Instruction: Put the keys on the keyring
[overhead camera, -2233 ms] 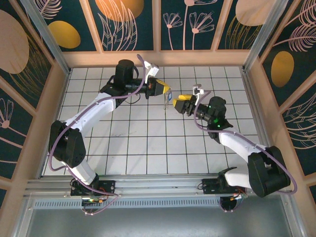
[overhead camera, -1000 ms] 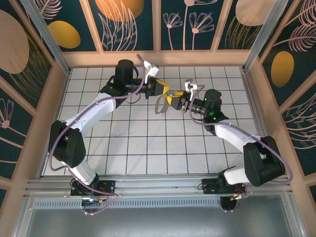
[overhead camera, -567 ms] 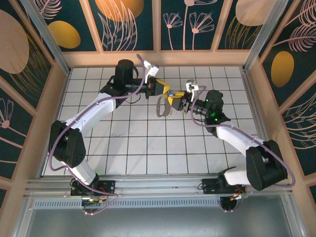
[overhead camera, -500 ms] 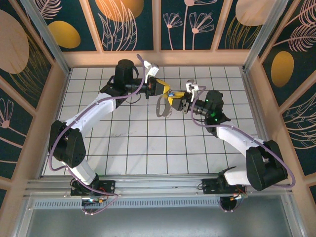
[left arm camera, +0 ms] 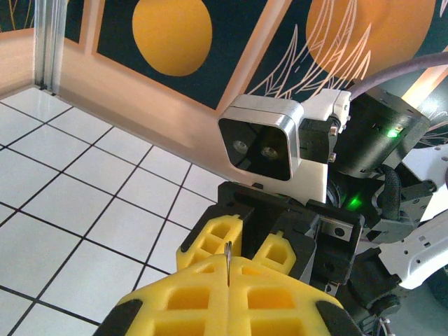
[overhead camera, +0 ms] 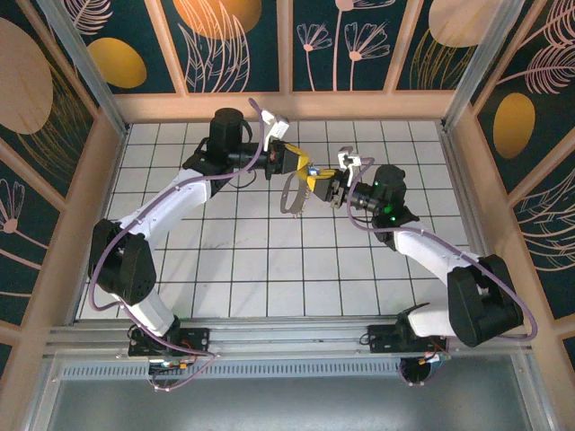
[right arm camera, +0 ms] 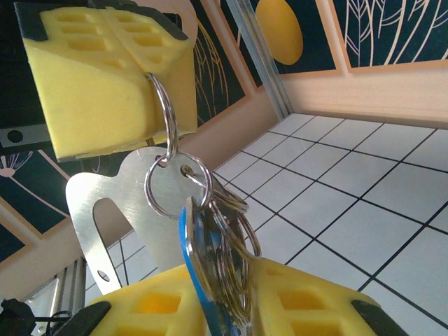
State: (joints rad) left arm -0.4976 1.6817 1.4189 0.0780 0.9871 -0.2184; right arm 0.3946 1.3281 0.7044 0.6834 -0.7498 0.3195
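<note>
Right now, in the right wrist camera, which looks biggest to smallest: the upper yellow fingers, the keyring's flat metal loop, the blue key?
1. Upper yellow fingers
2. Keyring's flat metal loop
3. Blue key, though it is edge-on, partly hidden and close to the camera, so unsure.

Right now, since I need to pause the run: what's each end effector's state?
Left end effector: closed on the keyring.
Right end effector: closing on the blue-headed key.

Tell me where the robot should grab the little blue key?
Probably the blue key by its head, one finger on each flat face, coming from the side of the right gripper. It stands edge-on toward that gripper, while the silvery rings bunch at its far end near the left gripper.
</note>
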